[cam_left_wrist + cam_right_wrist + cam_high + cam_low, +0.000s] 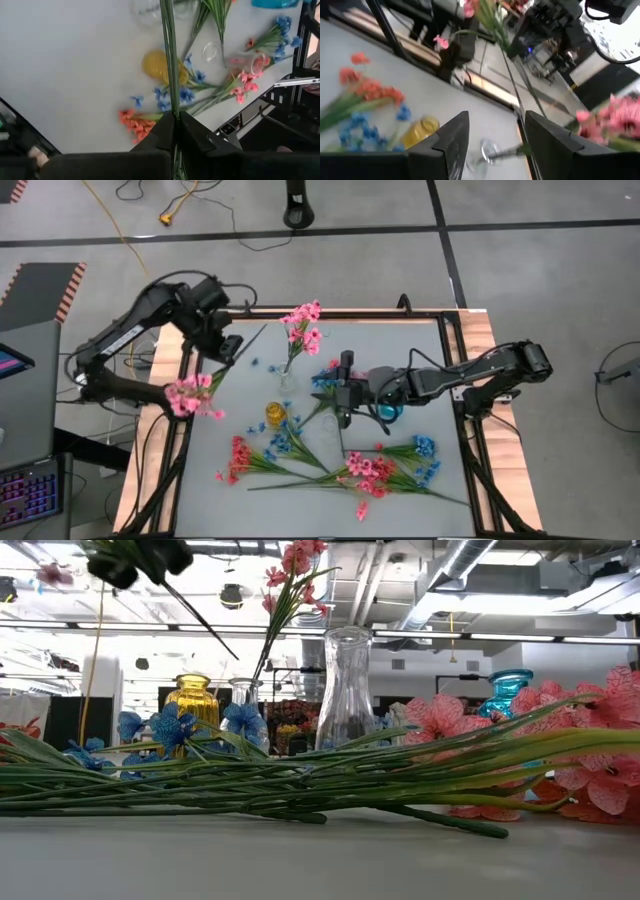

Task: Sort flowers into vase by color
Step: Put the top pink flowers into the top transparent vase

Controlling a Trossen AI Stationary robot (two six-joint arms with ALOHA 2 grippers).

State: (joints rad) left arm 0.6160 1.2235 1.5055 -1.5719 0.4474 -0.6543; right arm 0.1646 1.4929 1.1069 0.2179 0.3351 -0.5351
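Gripping the thin green stem of a pink artificial blossom spray [192,395], the left end effector [228,346] is clamped shut at roughly 10 o'clock above the grey table [420,360]. The right end effector [345,368] hovers near centre, fingers spread and empty. A clear glass vase [288,376] holds pink flowers [303,325]. Loose pink, coral-red and blue sprays [375,473] lie toward 6 o'clock, beside a small yellow glass vase [276,414].

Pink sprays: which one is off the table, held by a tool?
The pink spray at the table's left edge, its stem clamped in the left tool; another stands in the clear vase.
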